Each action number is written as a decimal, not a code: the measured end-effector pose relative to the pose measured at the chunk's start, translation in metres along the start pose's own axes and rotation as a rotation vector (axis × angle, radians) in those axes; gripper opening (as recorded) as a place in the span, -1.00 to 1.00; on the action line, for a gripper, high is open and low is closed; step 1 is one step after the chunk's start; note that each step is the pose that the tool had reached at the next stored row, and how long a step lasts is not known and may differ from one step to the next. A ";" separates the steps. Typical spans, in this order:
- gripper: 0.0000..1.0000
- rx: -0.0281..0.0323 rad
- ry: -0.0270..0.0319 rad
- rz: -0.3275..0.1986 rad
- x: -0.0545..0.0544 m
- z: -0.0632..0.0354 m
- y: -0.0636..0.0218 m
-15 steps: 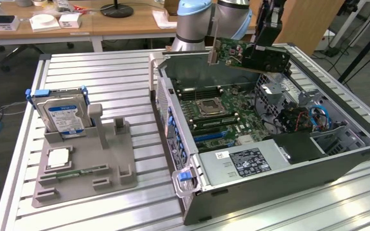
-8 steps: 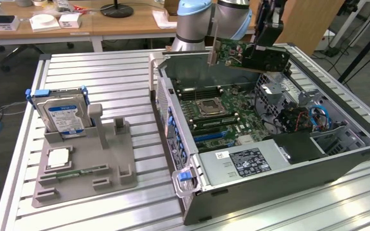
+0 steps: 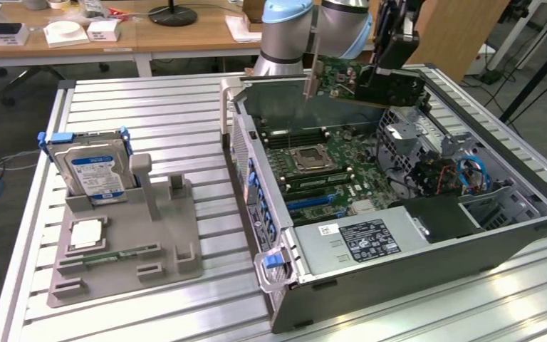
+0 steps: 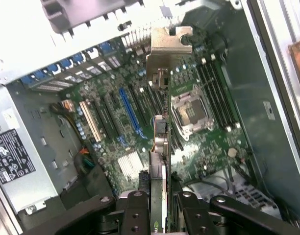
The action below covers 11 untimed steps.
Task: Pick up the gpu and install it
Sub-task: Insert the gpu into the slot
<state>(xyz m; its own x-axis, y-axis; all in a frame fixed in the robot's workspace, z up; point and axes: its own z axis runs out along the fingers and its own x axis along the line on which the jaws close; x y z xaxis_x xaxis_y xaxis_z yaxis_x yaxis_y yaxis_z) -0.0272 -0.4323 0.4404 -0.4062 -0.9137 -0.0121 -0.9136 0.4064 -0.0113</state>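
Observation:
The gpu (image 3: pixel 355 84) hangs in the air over the far end of the open computer case (image 3: pixel 254 157), a green card with a black block and a metal end bracket (image 3: pixel 312 71). My gripper (image 3: pixel 394 51) is shut on it from above. In the wrist view the gpu (image 4: pixel 160 147) is seen edge-on, running away from my gripper (image 4: pixel 161 213) between the two black fingers (image 4: pixel 135 210). Its bracket (image 4: pixel 167 41) is at the far end. The card hovers above the motherboard (image 4: pixel 115 127), clear of the blue slot (image 4: pixel 129 112).
The case holds a CPU socket (image 3: pixel 310 158), a power supply (image 3: pixel 369 239) and a drive cage with cables (image 3: pixel 444 167). At the exterior view's left a grey holder (image 3: pixel 122 242) carries a silver hard drive with a blue label (image 3: pixel 93 171), a CPU chip (image 3: pixel 85 234) and a memory stick (image 3: pixel 112 255).

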 end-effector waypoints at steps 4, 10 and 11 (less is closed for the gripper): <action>-0.47 -0.0074 0.0004 -0.025 0.000 0.0002 0.0001; -0.47 -0.0086 -0.0012 -0.077 0.000 0.0005 0.0000; -0.47 -0.0089 -0.0017 -0.088 0.000 0.0006 0.0000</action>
<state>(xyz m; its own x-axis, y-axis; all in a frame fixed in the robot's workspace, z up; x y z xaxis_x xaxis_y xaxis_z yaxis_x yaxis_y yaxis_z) -0.0272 -0.4323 0.4398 -0.3239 -0.9460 -0.0131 -0.9460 0.3240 -0.0035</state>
